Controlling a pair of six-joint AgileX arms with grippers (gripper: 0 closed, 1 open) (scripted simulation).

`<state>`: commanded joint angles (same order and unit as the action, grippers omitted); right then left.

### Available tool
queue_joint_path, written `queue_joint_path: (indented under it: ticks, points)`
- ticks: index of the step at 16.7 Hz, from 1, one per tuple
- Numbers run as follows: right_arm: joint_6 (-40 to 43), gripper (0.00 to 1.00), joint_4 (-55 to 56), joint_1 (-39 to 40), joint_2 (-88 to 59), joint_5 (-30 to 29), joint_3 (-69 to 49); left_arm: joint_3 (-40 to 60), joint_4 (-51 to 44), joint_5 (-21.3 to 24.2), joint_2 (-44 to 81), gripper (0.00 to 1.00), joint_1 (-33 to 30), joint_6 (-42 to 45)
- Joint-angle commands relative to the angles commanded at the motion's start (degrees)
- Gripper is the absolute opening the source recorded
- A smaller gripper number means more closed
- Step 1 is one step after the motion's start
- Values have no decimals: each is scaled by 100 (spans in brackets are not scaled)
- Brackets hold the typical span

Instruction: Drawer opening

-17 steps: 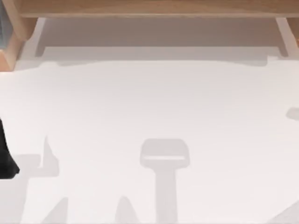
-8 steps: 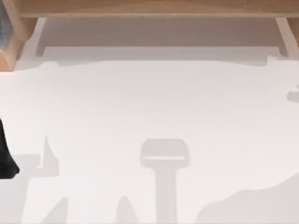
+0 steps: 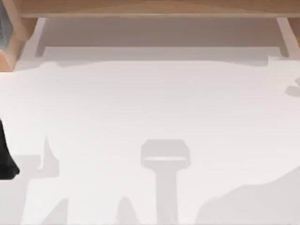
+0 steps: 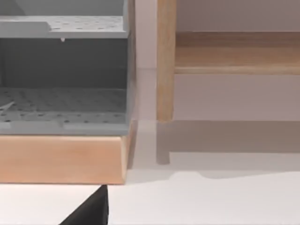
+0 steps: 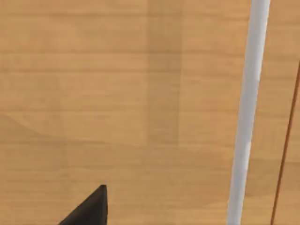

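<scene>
Approaching the drawer front: right wrist view has the wood panel close ahead, its pale bar handle off to one side. Right claw opening: cannot tell. Advice: centre on handle, close squarely, pull straight. Left arm parked at desk left edge.
</scene>
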<state>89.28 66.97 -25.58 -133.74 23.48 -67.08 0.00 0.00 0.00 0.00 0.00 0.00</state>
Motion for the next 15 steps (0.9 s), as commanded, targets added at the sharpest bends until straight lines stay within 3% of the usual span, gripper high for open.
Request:
queue_joint_path:
  ticks: [6, 15]
  points:
    - [1, 100, -140, 62, -111, -65, -248, 0, 0, 0, 0, 100, 0, 0]
    - [1, 32, -140, 62, -111, -65, -248, 0, 0, 0, 0, 100, 0, 0]
